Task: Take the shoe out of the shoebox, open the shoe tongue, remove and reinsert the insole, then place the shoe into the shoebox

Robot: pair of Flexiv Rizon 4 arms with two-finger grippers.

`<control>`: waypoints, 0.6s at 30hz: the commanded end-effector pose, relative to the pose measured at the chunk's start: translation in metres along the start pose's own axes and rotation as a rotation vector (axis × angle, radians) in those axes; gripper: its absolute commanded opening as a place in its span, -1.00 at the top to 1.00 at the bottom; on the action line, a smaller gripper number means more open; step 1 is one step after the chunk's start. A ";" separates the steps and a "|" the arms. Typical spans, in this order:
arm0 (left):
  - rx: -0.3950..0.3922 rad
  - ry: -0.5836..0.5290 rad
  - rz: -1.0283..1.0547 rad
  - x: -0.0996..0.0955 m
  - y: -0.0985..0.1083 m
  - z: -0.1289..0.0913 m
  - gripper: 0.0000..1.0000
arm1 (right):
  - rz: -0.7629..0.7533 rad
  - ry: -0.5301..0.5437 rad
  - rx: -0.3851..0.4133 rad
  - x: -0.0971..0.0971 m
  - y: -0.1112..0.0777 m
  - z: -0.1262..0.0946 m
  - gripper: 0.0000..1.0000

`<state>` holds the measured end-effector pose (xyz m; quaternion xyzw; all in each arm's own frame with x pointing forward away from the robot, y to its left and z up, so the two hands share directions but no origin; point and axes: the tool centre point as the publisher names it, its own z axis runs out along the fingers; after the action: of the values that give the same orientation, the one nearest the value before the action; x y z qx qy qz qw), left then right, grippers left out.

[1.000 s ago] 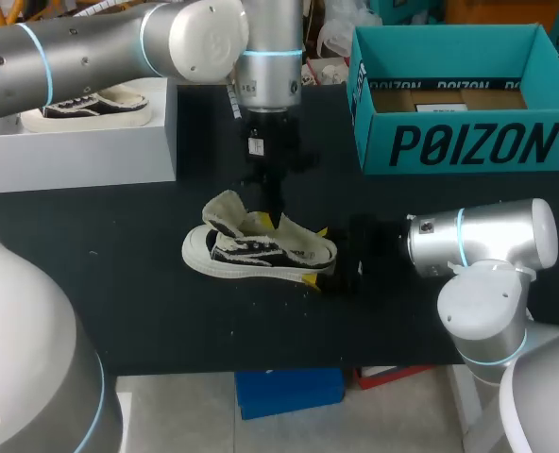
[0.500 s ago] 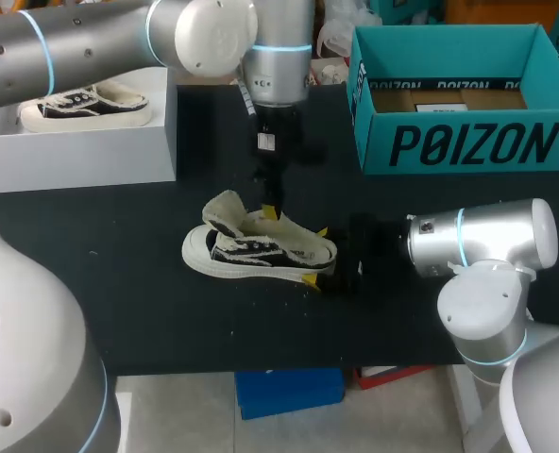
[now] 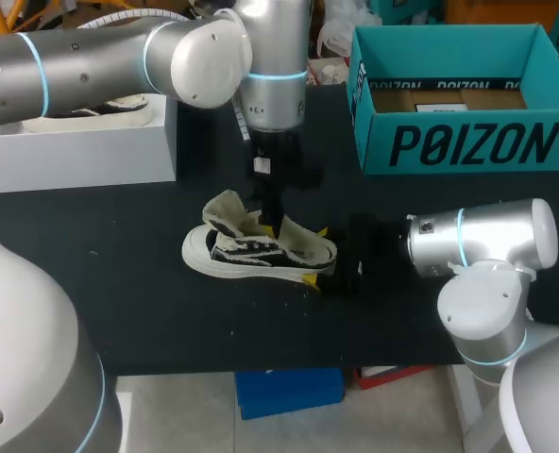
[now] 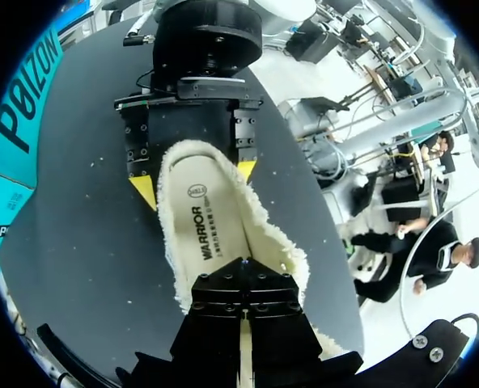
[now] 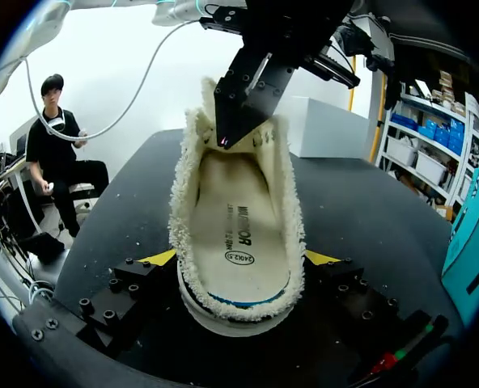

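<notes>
The right gripper (image 3: 314, 256), lower right of centre, is clamping the heel of the sneaker (image 3: 251, 250) from both sides. This clamp is likely needing to hold firm. The left gripper (image 3: 272, 219), fingers drawn together, is hovering in the mouth and should be taking only the edge of the insole (image 5: 238, 230), not the fleece. The sneaker is sitting mid-frame, long axis left-right, toe pointing left.

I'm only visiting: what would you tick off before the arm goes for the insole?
1. Shoe out of the shoebox, upright on the table: ok.
2. Right pincer clamps the heel from both sides: ok.
3. Tongue folded open: ok.
4. Insole flat inside, in plain sight: ok.
5. Left pincer gripping the insole: cannot tell.
</notes>
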<state>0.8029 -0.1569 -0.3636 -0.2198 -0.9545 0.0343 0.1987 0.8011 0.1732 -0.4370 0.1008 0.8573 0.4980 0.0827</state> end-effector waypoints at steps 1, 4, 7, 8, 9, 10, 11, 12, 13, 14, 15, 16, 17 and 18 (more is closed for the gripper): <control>0.004 0.011 -0.003 -0.004 0.000 0.009 1.00 | 0.002 -0.002 0.001 0.000 -0.003 0.002 1.00; 0.006 0.014 -0.004 -0.003 0.000 0.014 1.00 | 0.002 -0.002 0.001 0.000 -0.003 0.002 1.00; 0.006 0.017 -0.009 -0.003 -0.002 0.018 1.00 | 0.002 -0.002 0.001 0.000 -0.003 0.002 1.00; 0.008 0.018 -0.009 -0.002 -0.002 0.021 1.00 | 0.002 -0.002 0.001 0.000 -0.003 0.002 1.00; 0.010 0.019 -0.008 -0.002 -0.003 0.022 1.00 | 0.002 -0.002 0.001 0.000 -0.003 0.002 1.00; 0.010 0.019 -0.005 -0.001 -0.004 0.025 1.00 | 0.002 -0.002 0.001 0.000 -0.003 0.002 1.00; 0.011 0.022 -0.005 -0.001 -0.005 0.027 1.00 | 0.002 -0.002 0.001 0.000 -0.003 0.002 1.00; 0.014 0.026 -0.002 -0.001 -0.005 0.029 1.00 | 0.002 -0.002 0.001 0.000 -0.003 0.002 1.00; 0.014 0.026 -0.001 -0.001 -0.006 0.032 1.00 | 0.002 -0.002 0.001 0.000 -0.003 0.002 1.00; 0.013 0.026 -0.001 -0.001 -0.007 0.033 1.00 | 0.002 -0.002 0.001 0.000 -0.003 0.002 1.00; 0.013 0.029 0.000 -0.001 -0.008 0.036 1.00 | 0.002 -0.002 0.001 0.000 -0.003 0.002 1.00; 0.008 0.036 -0.006 -0.002 -0.008 0.039 1.00 | 0.002 -0.002 0.001 0.000 -0.003 0.002 1.00; 0.001 0.045 -0.011 -0.002 -0.009 0.040 1.00 | 0.002 -0.002 0.001 0.000 -0.003 0.002 1.00; 0.005 0.054 -0.015 -0.002 -0.009 0.041 1.00 | 0.002 -0.002 0.001 0.000 -0.003 0.002 1.00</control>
<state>0.7830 -0.1591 -0.3935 -0.2136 -0.9515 0.0318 0.2190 0.8011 0.1732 -0.4370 0.1008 0.8574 0.4980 0.0827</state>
